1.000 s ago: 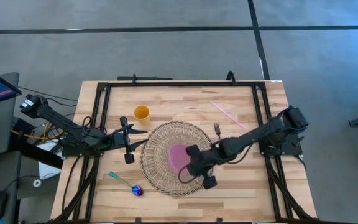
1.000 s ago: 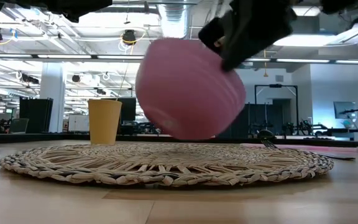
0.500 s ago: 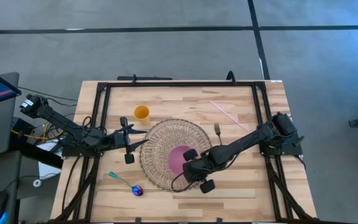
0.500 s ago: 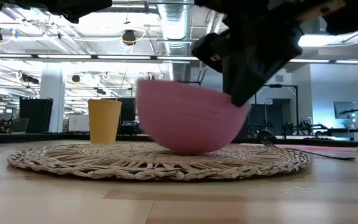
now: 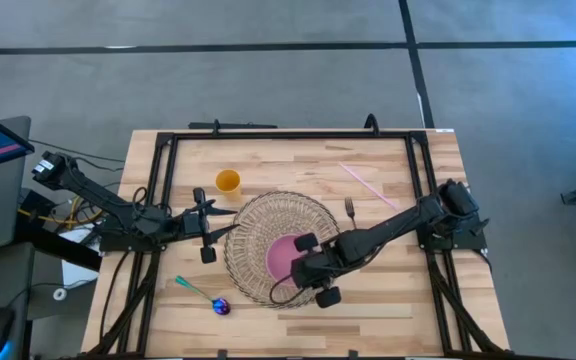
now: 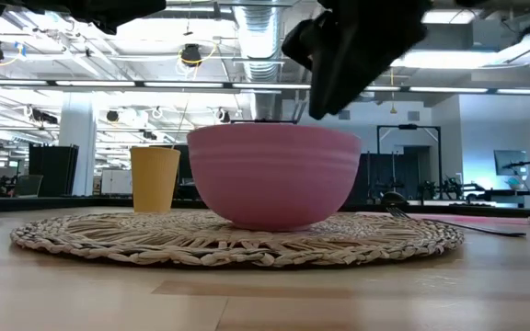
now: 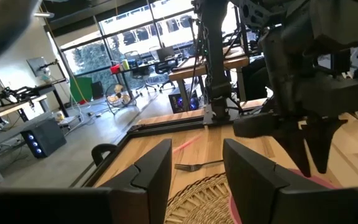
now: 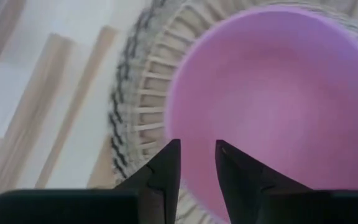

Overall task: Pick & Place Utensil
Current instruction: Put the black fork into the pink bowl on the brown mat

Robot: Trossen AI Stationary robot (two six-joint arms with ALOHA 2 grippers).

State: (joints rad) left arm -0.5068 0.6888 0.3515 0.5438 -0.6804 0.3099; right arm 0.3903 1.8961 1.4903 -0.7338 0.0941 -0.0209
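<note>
Pink plastic bowl point(image 6: 273, 175) sits upright on round woven straw placemat point(image 5: 258, 225). Right gripper point(image 5: 308, 268) hangs just above its rim, jaws apart, holding nothing. Left gripper point(image 5: 204, 228) waits at mat's left edge, jaws apart. Bowl placement looks done. Left to do, by my judgement: metal fork point(image 5: 349, 209) and iridescent purple spoon point(image 5: 204, 296) both lie untouched on wooden surface point(image 5: 388, 300).
</note>
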